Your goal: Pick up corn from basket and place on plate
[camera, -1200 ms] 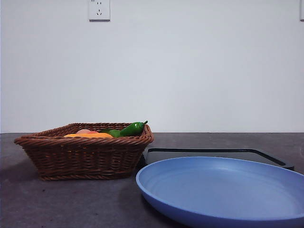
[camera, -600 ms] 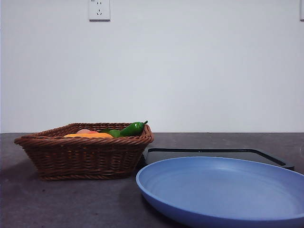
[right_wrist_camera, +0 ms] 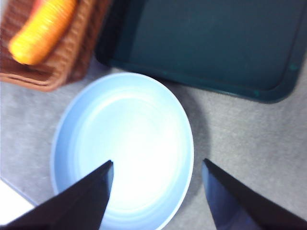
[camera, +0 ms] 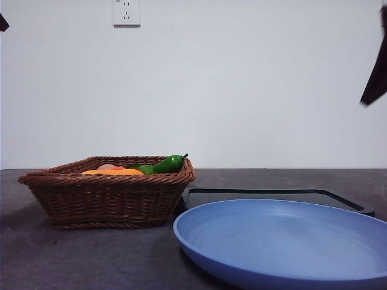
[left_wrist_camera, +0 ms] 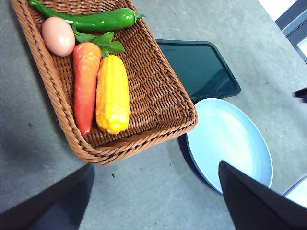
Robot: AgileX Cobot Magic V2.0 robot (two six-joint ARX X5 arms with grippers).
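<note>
The corn (left_wrist_camera: 112, 94) lies in the basket (left_wrist_camera: 158, 96) next to a carrot (left_wrist_camera: 86, 81), with neither gripper touching it. My left gripper (left_wrist_camera: 153, 201) hangs open high above the table beside the basket's near rim. The light blue plate (right_wrist_camera: 124, 143) sits bare on the table next to the basket. Over it my right gripper (right_wrist_camera: 158, 163) hovers open, holding nothing. The right wrist view also catches one end of the corn (right_wrist_camera: 43, 28). In the front view the basket (camera: 109, 193) stands left and the plate (camera: 284, 241) right.
A green pepper (left_wrist_camera: 96, 20) and a small pinkish-orange egg (left_wrist_camera: 58, 36) share the basket. A flat dark green tray (left_wrist_camera: 201, 67) lies behind the plate, touching the basket's corner. A dark arm part (camera: 376, 72) shows at the front view's right edge, and a black tip (camera: 3, 23) at its top left corner.
A dark arm part has come into the front view at the upper right edge, and a small black tip at the top left corner. The things on the table have not moved.
</note>
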